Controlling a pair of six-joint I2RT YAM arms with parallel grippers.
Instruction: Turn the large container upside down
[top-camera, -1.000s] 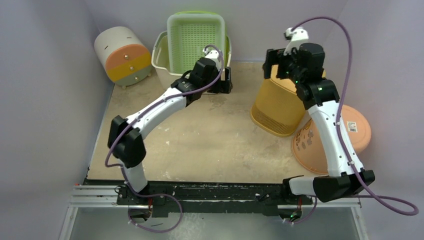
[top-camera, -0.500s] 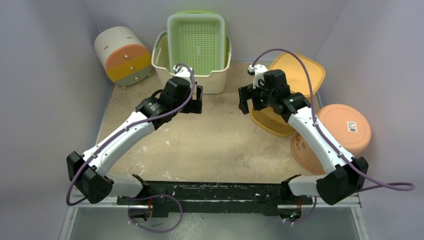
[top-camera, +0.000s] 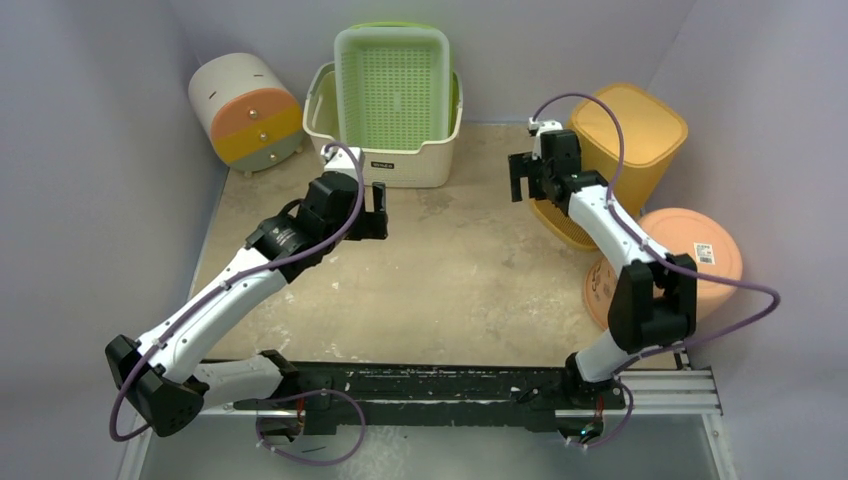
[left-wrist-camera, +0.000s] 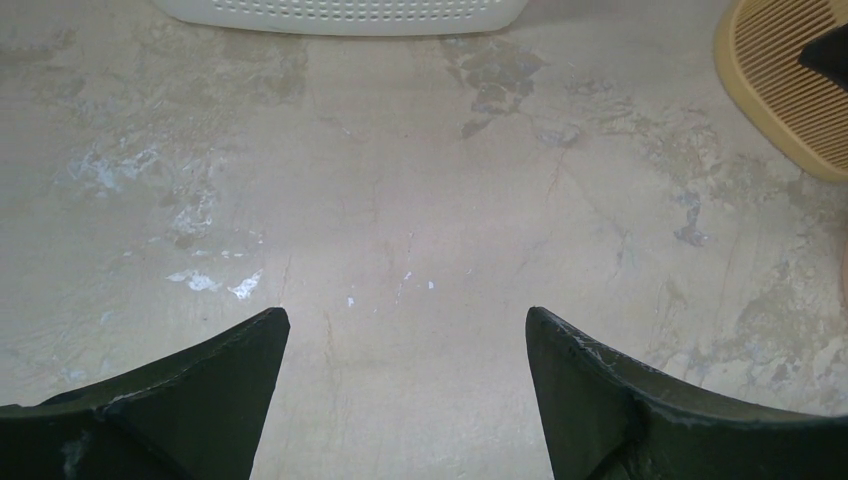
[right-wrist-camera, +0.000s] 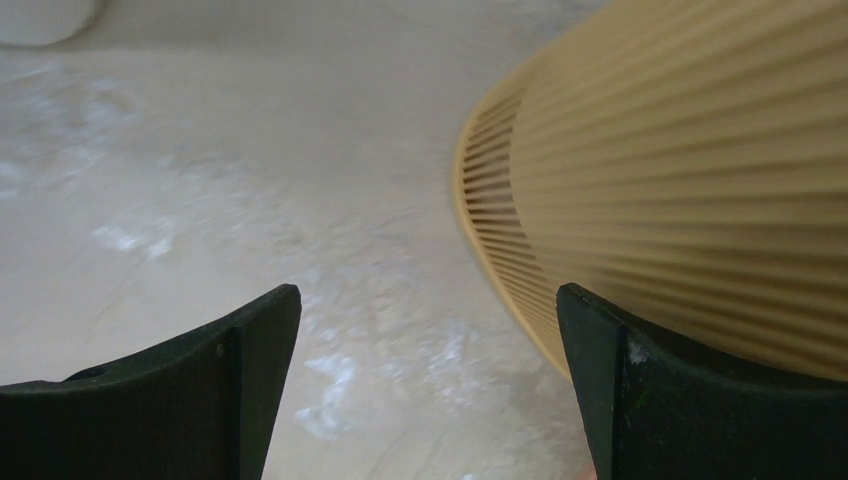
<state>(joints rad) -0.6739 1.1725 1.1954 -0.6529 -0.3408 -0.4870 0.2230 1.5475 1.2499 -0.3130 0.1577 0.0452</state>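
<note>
The large container is a yellow ribbed bin (top-camera: 622, 150) at the back right. It stands with its solid base up and its flared slatted rim on the table. My right gripper (top-camera: 522, 183) is open and empty just left of that rim. In the right wrist view (right-wrist-camera: 425, 290) the bin's ribbed wall (right-wrist-camera: 690, 190) fills the right side, close to the right finger; I cannot tell if they touch. My left gripper (top-camera: 378, 208) is open and empty over bare table, seen too in the left wrist view (left-wrist-camera: 405, 315), where the bin's rim (left-wrist-camera: 785, 95) shows at top right.
A white tub (top-camera: 425, 165) holding a green perforated basket (top-camera: 392, 75) stands at the back centre. A white and orange drawer drum (top-camera: 245, 108) lies at the back left. An orange pot (top-camera: 690, 262) stands upside down at the right, near the bin.
The right gripper has come off the yellow bin, which has shifted toward the back right. The left arm has drawn back and the right arm has lowered toward the table.
</note>
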